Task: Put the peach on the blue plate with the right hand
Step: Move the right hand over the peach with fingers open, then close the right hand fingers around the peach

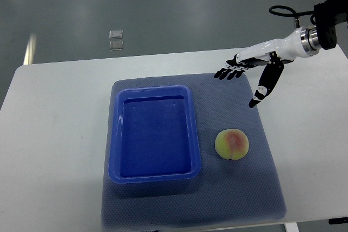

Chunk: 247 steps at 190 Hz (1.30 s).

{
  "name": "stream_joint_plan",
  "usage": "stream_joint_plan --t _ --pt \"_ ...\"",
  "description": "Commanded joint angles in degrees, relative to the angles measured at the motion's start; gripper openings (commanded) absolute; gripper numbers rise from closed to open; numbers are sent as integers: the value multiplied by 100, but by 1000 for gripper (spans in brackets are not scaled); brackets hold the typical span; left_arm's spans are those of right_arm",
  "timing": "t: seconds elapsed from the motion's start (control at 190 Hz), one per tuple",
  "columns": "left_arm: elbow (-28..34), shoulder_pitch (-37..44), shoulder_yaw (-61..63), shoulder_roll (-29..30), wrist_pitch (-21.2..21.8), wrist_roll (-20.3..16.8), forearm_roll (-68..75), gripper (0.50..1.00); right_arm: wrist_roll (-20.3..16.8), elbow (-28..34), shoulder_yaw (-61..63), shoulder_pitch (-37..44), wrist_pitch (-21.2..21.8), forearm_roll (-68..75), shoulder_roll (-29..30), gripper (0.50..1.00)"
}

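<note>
We were at the reach-in step: right hand (251, 74) hung spread open and empty, well apart from the peach (232, 144), which sat on the mat (266, 183) just beside the blue plate (154, 132). Next we'd probably need to drop down over it and grab.

The right hand (251, 75) reaches in from the right edge, fingers spread, thumb pointing down

Yellow-pink peach (232, 144), blue plate (155, 175), grey-blue mat (261, 188).
</note>
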Motion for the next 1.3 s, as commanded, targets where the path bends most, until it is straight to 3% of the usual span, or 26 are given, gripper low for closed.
stream_joint_plan --t 0.0,0.263,0.82,1.293 --pt "0 0 -9 0 1 0 -1 1000 19 168 -9 -116 -193 -6 -118 930" --pt "0 0 -9 0 1 0 -1 1000 54 300 43 -740 -773 -68 -65 930" --pt "0 0 -9 0 1 9 -1 1000 89 212 61 -1733 -1098 -454 58 928" --pt "18 0 -9 0 9 9 -10 1000 318 54 562 -2761 -1731 -920 313 928"
